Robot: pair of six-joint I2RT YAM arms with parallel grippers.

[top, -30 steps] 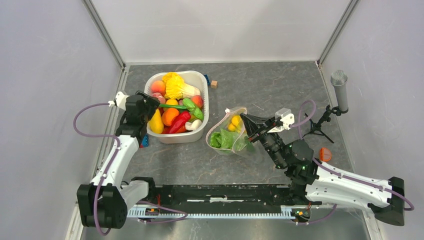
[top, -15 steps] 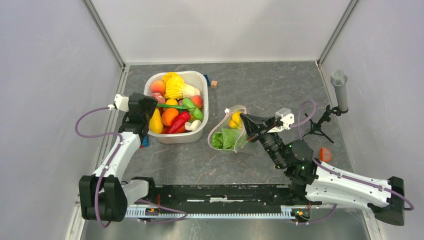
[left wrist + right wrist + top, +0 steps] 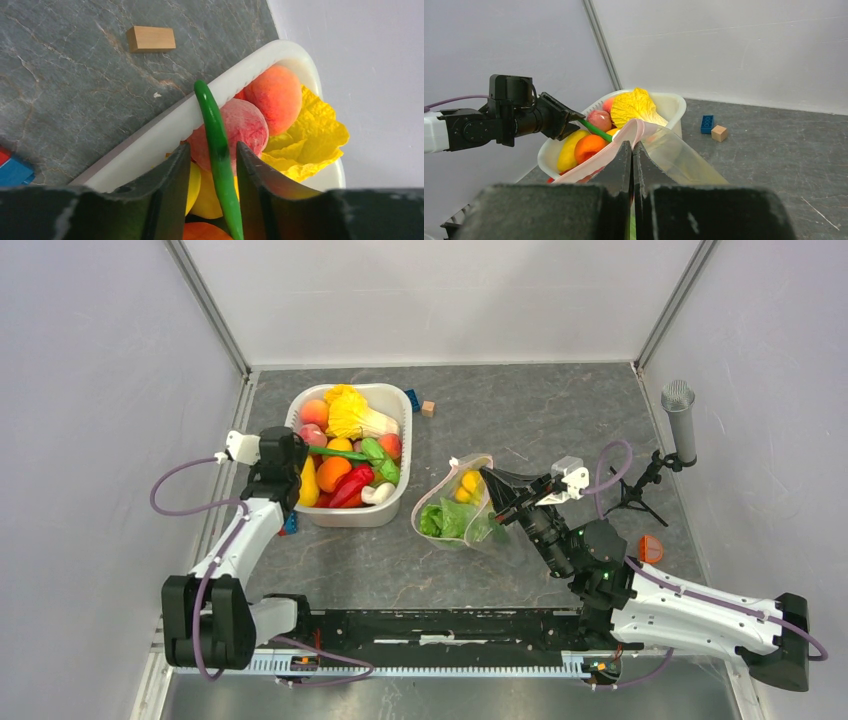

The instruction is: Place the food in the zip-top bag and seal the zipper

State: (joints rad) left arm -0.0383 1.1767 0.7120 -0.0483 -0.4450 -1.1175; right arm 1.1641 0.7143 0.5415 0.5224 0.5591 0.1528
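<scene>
Green chili pepper [image 3: 210, 110] | lengthwise between left end effector [image 3: 214, 147] jaws, not pinched yet | right end effector [image 3: 632, 146] clamps zip-top bag [image 3: 674, 155]

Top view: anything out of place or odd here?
One stray: a small orange item lies alone by the right arm, far from the white tub and the zip-top bag.

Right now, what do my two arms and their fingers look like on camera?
Both the left arm and right arm have white shells, black joints and a looping purple cable. The fingers are flat, black and wedge-shaped.
</scene>
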